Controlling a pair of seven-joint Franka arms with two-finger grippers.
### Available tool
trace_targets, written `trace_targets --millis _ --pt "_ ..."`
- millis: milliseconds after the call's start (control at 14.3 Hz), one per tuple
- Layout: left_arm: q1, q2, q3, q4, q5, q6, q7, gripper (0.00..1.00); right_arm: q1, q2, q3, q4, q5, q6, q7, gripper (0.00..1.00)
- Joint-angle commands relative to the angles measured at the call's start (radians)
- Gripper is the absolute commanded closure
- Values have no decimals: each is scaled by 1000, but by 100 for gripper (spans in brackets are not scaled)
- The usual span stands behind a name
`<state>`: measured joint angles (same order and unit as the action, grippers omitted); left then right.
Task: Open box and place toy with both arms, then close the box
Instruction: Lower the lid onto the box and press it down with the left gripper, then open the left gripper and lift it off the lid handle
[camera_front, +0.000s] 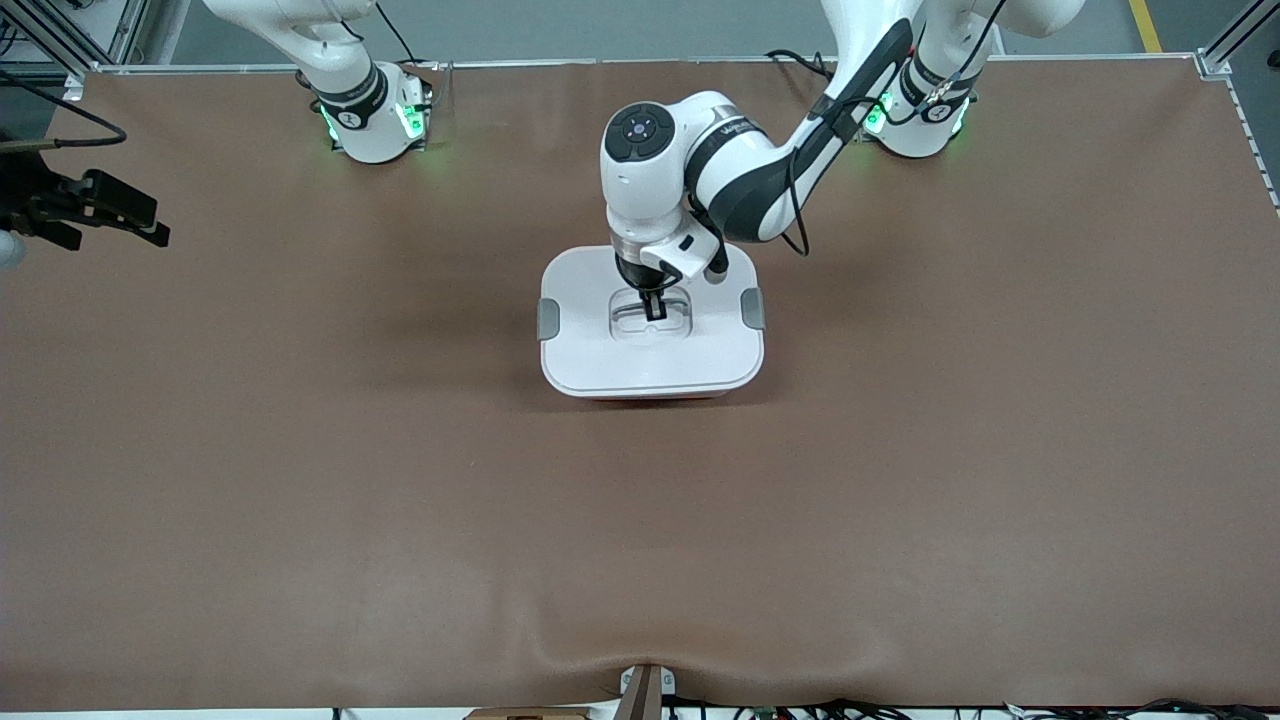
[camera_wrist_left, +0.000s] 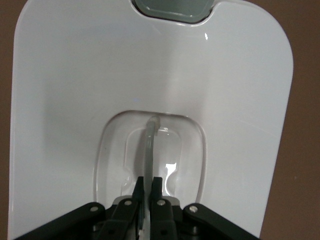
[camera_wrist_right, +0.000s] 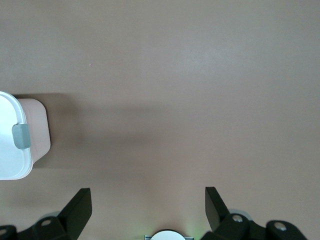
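Now: left gripper (camera_wrist_left: 147, 187) pinches box (camera_front: 590, 365) handle (camera_wrist_left: 149, 134) | right gripper (camera_wrist_right: 148, 210) spread, waiting

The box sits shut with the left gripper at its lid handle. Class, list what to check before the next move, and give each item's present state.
1. Left gripper closed on the lid handle: ok.
2. Lid seated flat on the box: ok.
3. Grey side clips released: cannot tell.
4. Right gripper open, waiting over bare table at the right arm's end: ok.
5. Toy in view: not ok, none visible.
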<state>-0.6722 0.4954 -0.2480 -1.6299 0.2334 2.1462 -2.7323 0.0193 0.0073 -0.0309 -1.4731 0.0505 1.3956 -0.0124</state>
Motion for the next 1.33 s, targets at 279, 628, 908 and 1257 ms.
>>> trace_targets --millis 279,628,908,1257 --pt "10 -17 4 -16 37 1 -52 100 -5 2 5 17 3 -9 9 0" --pt "10 -21 3 5 34 -42 -46 0 -9 2 5 17 2 -7 9 0" --pt "13 -21 3 74 29 -130 0 0 -9 2 5 17 2 -7 9 0" --pt "63 -26 10 162 -55 -305 259 0 -7 3 5 17 3 -7 9 0"
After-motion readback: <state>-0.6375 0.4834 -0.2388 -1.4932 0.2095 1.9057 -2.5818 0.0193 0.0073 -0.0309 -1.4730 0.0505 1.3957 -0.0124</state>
